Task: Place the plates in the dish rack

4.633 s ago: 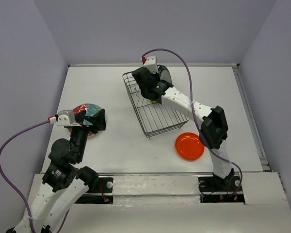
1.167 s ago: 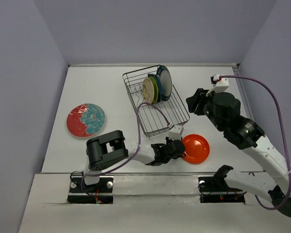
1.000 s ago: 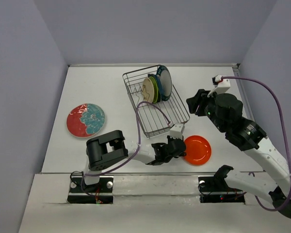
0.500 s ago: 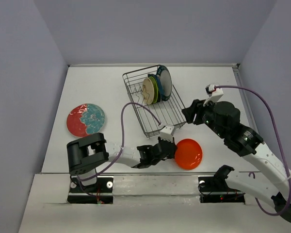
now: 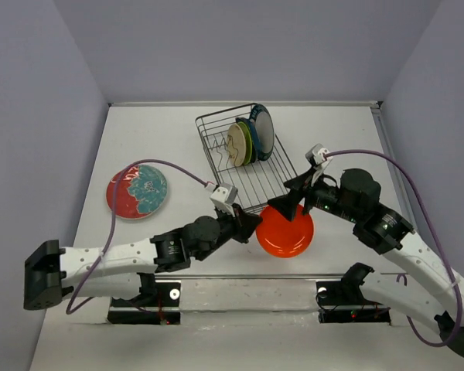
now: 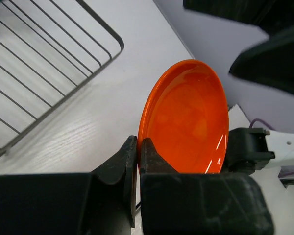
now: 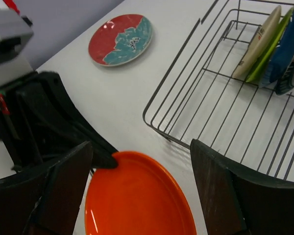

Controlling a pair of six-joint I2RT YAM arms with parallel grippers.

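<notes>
The orange plate (image 5: 284, 230) hangs tilted just in front of the rack's (image 5: 255, 182) near corner, hollow face up and toward the right arm. The left gripper (image 6: 138, 147) pinches its rim, jaws nearly closed. The right gripper (image 7: 139, 147) is spread wide over the plate's rack-side edge, holding nothing.

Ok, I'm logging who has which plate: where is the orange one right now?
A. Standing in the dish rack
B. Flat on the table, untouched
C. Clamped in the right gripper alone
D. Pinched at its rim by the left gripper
D: the left wrist view shows the left gripper closed on the rim of the orange plate, while the right gripper is open over it.
</notes>
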